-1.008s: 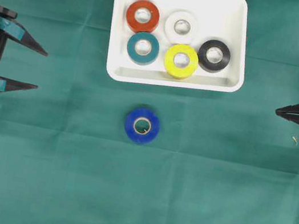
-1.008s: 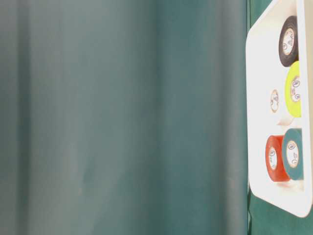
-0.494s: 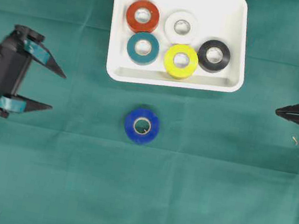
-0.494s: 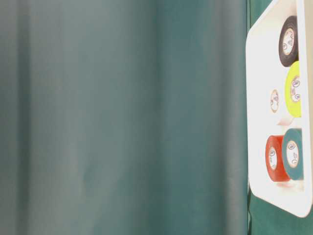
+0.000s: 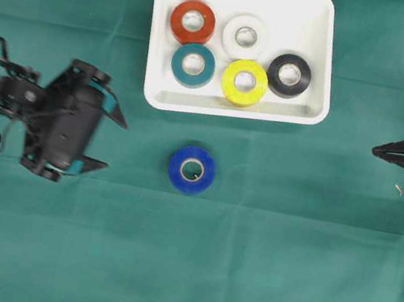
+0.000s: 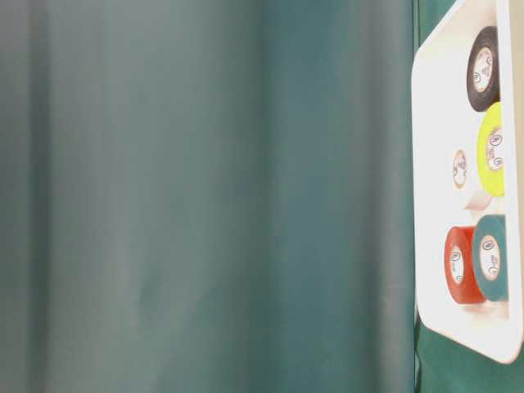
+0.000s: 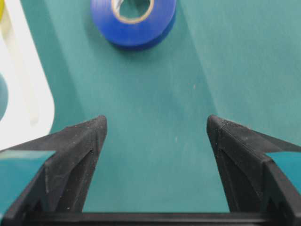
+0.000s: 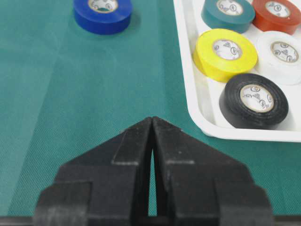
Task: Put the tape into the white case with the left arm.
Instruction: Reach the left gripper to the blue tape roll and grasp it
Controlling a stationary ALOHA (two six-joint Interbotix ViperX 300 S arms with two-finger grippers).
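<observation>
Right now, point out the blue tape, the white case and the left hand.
blue tape (image 5: pixel 191 169): overhead view, on its top face.
white case (image 5: pixel 317 30): overhead view, on bare floor.
left hand (image 5: pixel 108 141): overhead view, midway between its fingertips.

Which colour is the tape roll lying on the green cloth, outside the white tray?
Blue tape roll; clearest in the overhead view.

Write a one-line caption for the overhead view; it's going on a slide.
Open left gripper nears the blue tape roll below the white case holding five rolls.

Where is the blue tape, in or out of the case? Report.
Out. The blue tape lies flat on the green cloth, below the white case.
</observation>
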